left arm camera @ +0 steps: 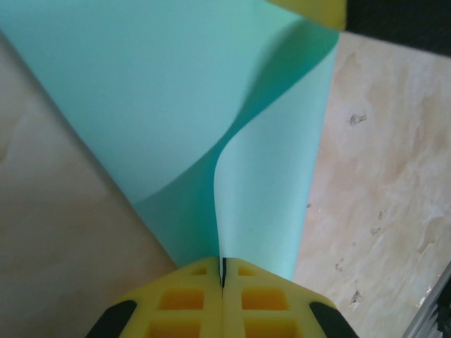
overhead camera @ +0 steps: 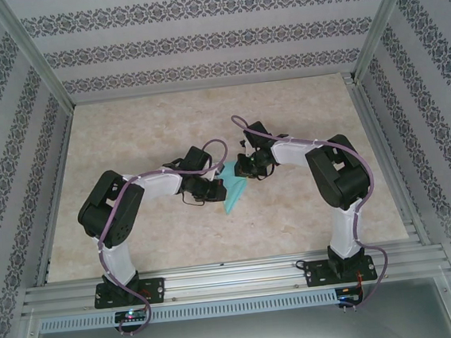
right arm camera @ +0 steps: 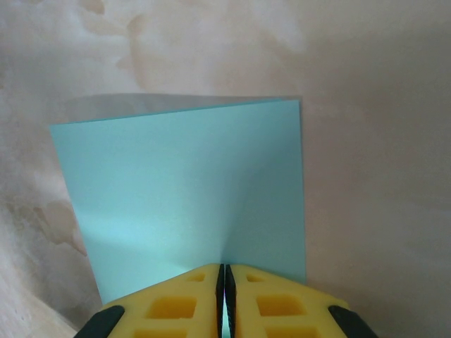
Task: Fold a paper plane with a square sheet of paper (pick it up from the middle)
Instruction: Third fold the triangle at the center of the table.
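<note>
So the marbled beige surface has both arms bent in toward its middle, left arm and right arm nearly nose to nose. Between them is the square sheet of paper, roughly centre of the surface, and it's not flat atm. From the left wrist cam it bows up in a big curl w/ one soft bend running down toward the fingertips. From the right wrist cam it looks doubled over, w/ a second edge peeking out just behind the front one. Can't tell if its low corner touches the surface or hangs just off it. Left pincer is pinched tight on one edge of the sheet, and right pincer is at another edge, jaws still slightly open w/ only paper between. IMO this is early days: the first half-fold, no dart shape yet. Next move prob needs the two edges lined up square. Then the sheet has to go down and the bend get pressed into a proper crease w/o either side slipping, bc thin paper skews easily.
</note>
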`<state>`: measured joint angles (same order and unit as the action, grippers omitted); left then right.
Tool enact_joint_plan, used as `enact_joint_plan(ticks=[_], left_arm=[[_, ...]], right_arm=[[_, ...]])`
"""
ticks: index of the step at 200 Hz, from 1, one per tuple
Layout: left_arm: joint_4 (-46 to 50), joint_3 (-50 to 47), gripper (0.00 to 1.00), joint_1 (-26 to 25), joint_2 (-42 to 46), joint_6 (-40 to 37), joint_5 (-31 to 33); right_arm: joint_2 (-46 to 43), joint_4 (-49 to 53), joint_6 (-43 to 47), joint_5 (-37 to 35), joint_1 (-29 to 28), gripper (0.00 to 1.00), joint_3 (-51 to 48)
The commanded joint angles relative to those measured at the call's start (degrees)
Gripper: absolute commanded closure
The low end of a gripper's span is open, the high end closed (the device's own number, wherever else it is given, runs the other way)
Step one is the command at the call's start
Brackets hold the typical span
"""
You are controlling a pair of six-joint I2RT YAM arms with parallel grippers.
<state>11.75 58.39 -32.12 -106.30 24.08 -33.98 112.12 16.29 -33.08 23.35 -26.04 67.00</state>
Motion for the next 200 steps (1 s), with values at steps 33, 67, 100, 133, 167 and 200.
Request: enact_joint_plan(ticks=[33, 67, 100, 133, 167, 200], left_arm=[[-1.25, 0.34, 0.93, 0.65, -0.88, -1.24, 0.47], [-0.65, 0.83, 0.92, 0.65, 0.64, -2.33, 0.89], [-1.04, 0.06, 0.93, 0.70, -0.06, -2.36, 1.37], [-2.77, -0.55, 0.92, 0.65, 0.60, -1.79, -0.01], [-2.88, -0.93, 0.92, 0.65, 2.53, -2.26, 0.49], [-2.16, -0.11, 0.92, 0.65, 0.83, -2.77, 0.49]], right_arm=[[1.52, 2.99, -0.98, -1.47, -0.94, 0.85, -1.86], [1.79, 3.07, -1.01, -1.53, -1.01, 0.85, -2.01], [1.91, 3.04, -1.01, -1.56, -1.03, 0.85, -2.05], [2.32, 3.05, -0.98, -1.66, -1.03, 0.85, -2.12], [2.06, 3.35, -0.87, -2.37, -0.95, 0.86, -2.33], [2.01, 3.17, -1.10, -2.26, -1.02, 0.86, -2.22]])
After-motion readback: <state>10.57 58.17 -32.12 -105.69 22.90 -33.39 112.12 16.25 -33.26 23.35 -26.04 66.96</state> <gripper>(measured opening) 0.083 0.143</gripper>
